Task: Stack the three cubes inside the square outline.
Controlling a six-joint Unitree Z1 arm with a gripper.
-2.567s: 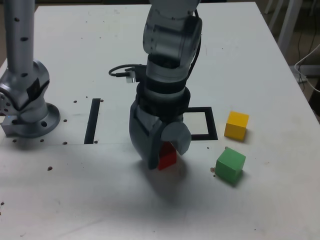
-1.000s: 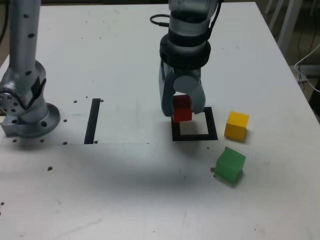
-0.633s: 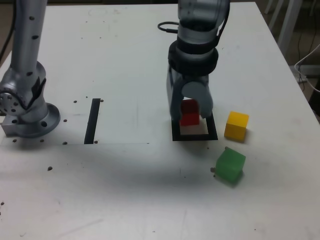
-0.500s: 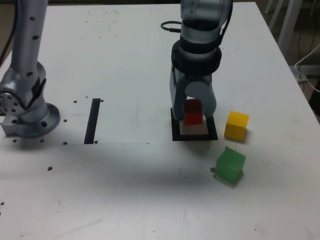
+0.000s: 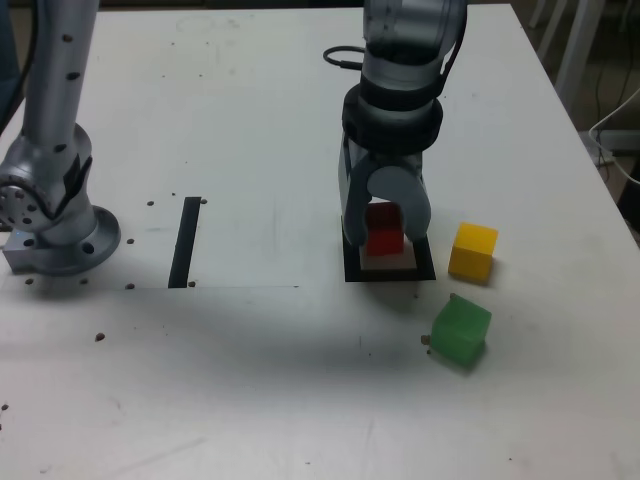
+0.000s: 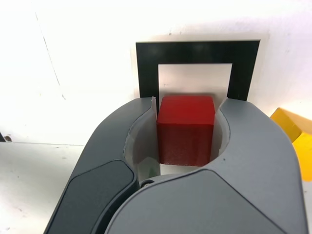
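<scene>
No readable text, label, brand, number or sign shows in either view

The claw [image 5: 384, 232] stands over the square outline [image 5: 389, 272], its jaws closed against the red cube [image 5: 383, 228] and filling the room above the frame. On the exterior view's right, the yellow cube [image 5: 472, 250] sits just beside the outline, narrowing any passage on that side. The green cube [image 5: 460, 332] lies nearer the camera, apart from both. On the exterior view's left, bare surface [image 5: 260, 210] runs to a straight black strip [image 5: 185, 241], with the arm's base [image 5: 55, 215] well beyond it.
</scene>
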